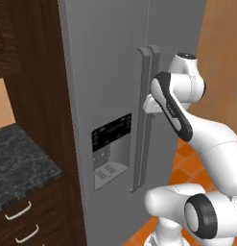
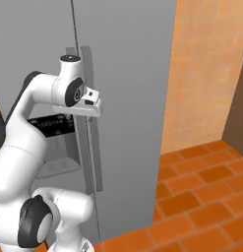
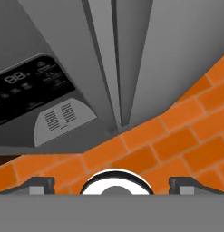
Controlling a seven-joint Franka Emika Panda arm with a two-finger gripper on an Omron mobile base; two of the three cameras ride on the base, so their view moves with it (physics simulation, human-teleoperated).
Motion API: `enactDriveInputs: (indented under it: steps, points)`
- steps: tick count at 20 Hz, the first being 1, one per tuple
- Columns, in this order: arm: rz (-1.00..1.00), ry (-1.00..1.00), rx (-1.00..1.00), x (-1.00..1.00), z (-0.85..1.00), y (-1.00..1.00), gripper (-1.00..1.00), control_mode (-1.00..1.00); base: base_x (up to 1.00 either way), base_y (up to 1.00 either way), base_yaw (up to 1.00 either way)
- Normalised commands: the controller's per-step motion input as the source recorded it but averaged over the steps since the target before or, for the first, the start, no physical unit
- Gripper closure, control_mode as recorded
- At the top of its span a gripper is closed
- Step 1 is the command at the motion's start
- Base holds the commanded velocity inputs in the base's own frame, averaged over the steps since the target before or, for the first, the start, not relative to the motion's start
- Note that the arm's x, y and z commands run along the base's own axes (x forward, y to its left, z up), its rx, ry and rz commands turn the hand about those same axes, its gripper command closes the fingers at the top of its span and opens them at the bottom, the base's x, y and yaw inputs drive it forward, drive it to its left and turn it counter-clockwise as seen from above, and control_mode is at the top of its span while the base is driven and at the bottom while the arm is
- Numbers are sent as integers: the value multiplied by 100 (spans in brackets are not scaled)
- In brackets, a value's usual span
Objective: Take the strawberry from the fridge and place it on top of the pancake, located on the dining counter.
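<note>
The grey two-door fridge (image 1: 105,72) stands shut right in front of me, also seen as a grey wall of doors (image 2: 128,74) from the right. Its long vertical handles (image 1: 146,120) run down the middle seam. My gripper (image 1: 149,104) hangs at the upper part of those handles, close against them, pointing down (image 2: 91,107). In the hand view the gripper (image 3: 112,183) is open, fingertips (image 3: 41,184) far apart with nothing between them, looking down along the handles (image 3: 115,68) to the floor. The strawberry is hidden behind the doors. The pancake and the dining counter are out of view.
A black-panelled water dispenser (image 1: 112,149) sits in the left door. A tall dark wood panel (image 1: 43,72) flanks the fridge on the left, with a dark stone counter (image 1: 19,163) and drawers (image 1: 17,211) beside it. Orange tiled floor (image 2: 201,197) and an orange wall (image 2: 206,74) lie to the right.
</note>
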Motion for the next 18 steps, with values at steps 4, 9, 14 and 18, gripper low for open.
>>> enactDriveInputs:
  steps: [4,9,14,18]
  points:
    - [0,0,0,0,0,0,-100,100,27,30,-13]
    - [0,0,0,0,0,0,-100,100,26,26,-10]
    - [0,0,0,0,0,0,-100,100,30,24,-6]
    - [0,0,0,0,0,0,-100,100,7,24,0]
